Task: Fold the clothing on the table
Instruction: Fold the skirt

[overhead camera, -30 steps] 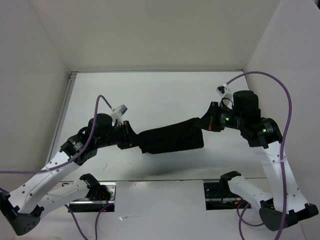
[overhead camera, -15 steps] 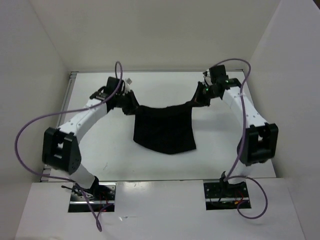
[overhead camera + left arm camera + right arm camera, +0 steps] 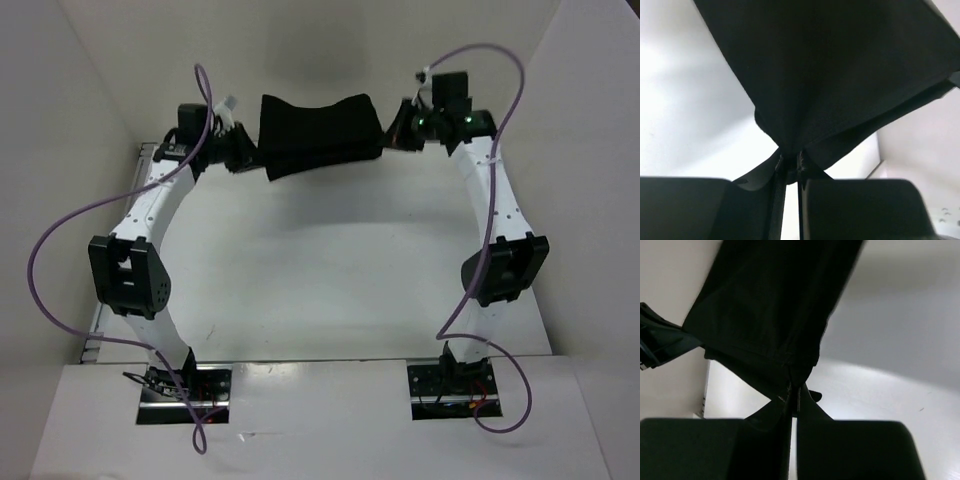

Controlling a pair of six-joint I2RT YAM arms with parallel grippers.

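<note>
1. The cloth (image 3: pixel 320 130) is strung between the two pincers over the far edge of the counter (image 3: pixel 320 270), in front of the back wall (image 3: pixel 300 50).
2. Its long axis runs left to right, roughly parallel to that far edge. The left end sits a little lower than the right.
3. It is bunched into a thick band that sags slightly in the middle. It looks lifted off the counter, though the top view does not settle whether its lower edge touches.
4. The left pincer (image 3: pixel 245 152) is pressed together on the cloth's left end. In the left wrist view the fabric (image 3: pixel 830 75) fans out from a tight pinch between the pincer's (image 3: pixel 788 162) fingers.
5. The right pincer (image 3: pixel 390 133) is pinching the right end. In the right wrist view the cloth (image 3: pixel 770 315) gathers to a narrow point at the pincer's (image 3: pixel 794 392) closed tips.
6. The left arm (image 3: pixel 125 275) is stretched far forward. Its elbow stands out to the left, its forearm slants forward and inward, and its wrist is turned inward to the right.
7. The right arm (image 3: pixel 505 265) mirrors it, with its elbow out to the right, its forearm rising forward and inward and its wrist turned inward to the left.
8. The two pincers face each other across the cloth.
</note>
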